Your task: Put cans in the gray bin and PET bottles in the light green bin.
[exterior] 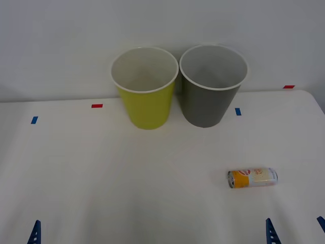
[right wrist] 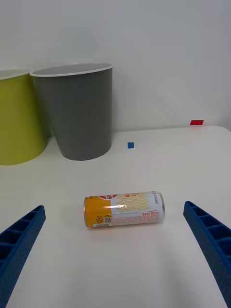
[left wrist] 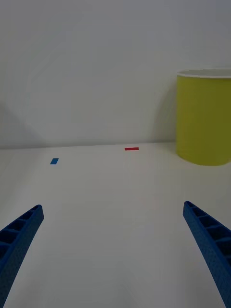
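An orange and cream-white can (exterior: 252, 178) lies on its side on the white table, right of centre. My right gripper (exterior: 294, 224) is open at the near edge, just in front of the can and slightly to its right; in the right wrist view the can (right wrist: 124, 209) lies a little ahead of the gap between the blue fingers (right wrist: 204, 226). The gray bin (exterior: 213, 84) stands upright at the back, with the light green bin (exterior: 144, 86) touching it on the left; both look empty. My left gripper (left wrist: 113, 208) is open over bare table at the near left. PET bottles are out of view.
Small red tape marks (exterior: 97, 105) and blue tape marks (exterior: 237, 111) dot the tabletop near the bins. A white wall rises right behind the bins. The table's right edge (exterior: 317, 109) runs well away from the can's side.
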Robot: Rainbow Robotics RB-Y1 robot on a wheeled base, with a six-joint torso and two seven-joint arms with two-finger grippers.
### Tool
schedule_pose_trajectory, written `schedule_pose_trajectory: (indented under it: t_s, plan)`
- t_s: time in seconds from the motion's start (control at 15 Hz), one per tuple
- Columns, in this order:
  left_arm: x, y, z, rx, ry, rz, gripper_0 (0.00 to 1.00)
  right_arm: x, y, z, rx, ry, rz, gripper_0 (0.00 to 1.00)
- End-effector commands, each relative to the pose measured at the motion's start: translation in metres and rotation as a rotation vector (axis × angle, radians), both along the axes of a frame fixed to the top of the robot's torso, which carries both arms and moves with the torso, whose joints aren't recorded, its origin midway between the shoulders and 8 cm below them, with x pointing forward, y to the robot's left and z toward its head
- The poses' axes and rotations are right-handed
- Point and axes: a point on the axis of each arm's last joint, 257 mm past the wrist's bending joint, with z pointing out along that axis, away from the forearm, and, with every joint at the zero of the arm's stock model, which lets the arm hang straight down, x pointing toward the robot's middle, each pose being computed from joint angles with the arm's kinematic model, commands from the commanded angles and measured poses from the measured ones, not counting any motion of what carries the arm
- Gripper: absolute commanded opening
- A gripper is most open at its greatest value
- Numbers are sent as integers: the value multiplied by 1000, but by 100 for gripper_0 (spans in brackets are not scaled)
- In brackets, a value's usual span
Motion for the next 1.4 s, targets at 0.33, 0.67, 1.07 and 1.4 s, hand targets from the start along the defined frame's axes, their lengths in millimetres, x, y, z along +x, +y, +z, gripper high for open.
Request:
schedule_pose_trajectory:
  t_s: [0.33, 0.67, 1.07, 1.4]
  plan:
    - [0, 0, 0, 0, 0, 0, 100, 0, 0, 0, 0, 0, 0, 100]
    - [0, 0, 0, 0, 0, 0, 100, 0, 0, 0, 0, 0, 0, 100]
    - [0, 0, 0, 0, 0, 0, 100, 0, 0, 0, 0, 0, 0, 100]
    - [0, 0, 0, 0, 0, 0, 100, 0, 0, 0, 0, 0, 0, 100]
